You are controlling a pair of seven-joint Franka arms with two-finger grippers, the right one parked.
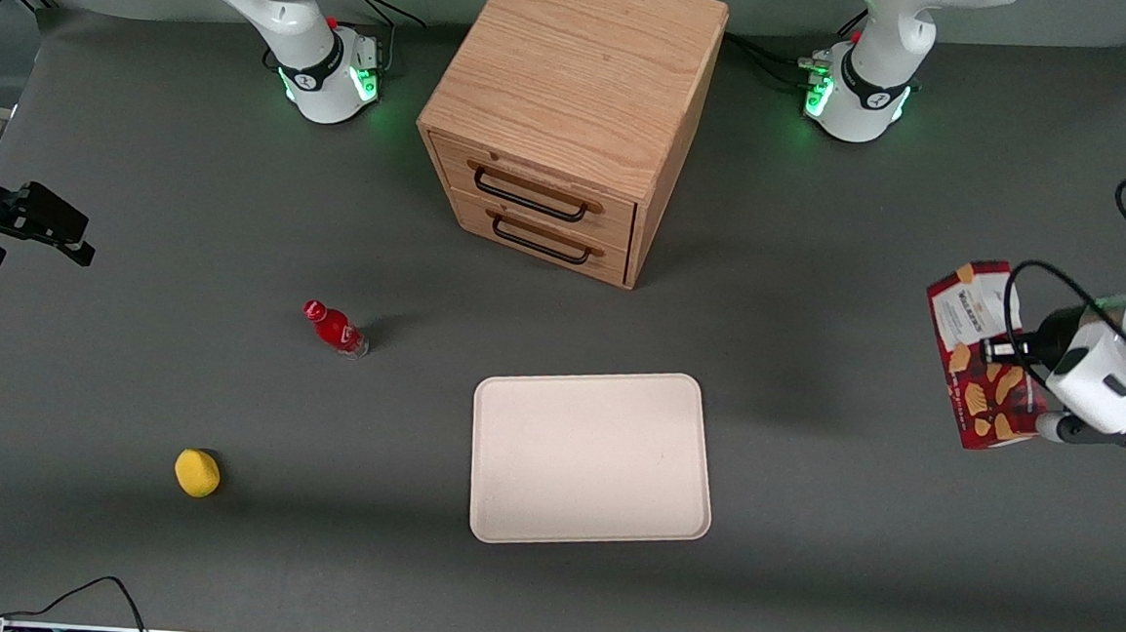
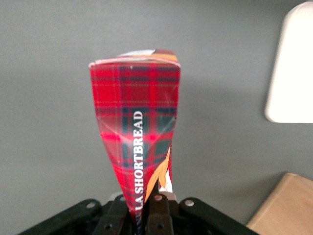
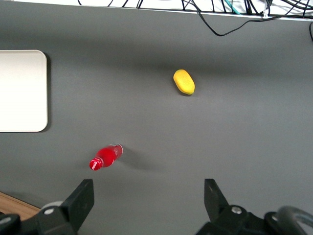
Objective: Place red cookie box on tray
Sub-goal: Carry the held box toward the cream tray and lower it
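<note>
The red cookie box (image 1: 976, 353) is lifted off the table toward the working arm's end, tilted, with its white label end pointing away from the front camera. My left gripper (image 1: 1020, 381) is shut on it, and in the left wrist view the black fingers (image 2: 159, 215) pinch the tartan carton (image 2: 137, 122) at its narrow end. The cream-white tray (image 1: 594, 455) lies flat on the grey table, well apart from the box toward the table's middle. One rounded corner of the tray (image 2: 293, 73) shows in the left wrist view.
A wooden two-drawer cabinet (image 1: 575, 112) stands farther from the front camera than the tray. A small red bottle (image 1: 334, 328) and a yellow lemon-like object (image 1: 197, 472) lie toward the parked arm's end. Cables run along the table's near edge.
</note>
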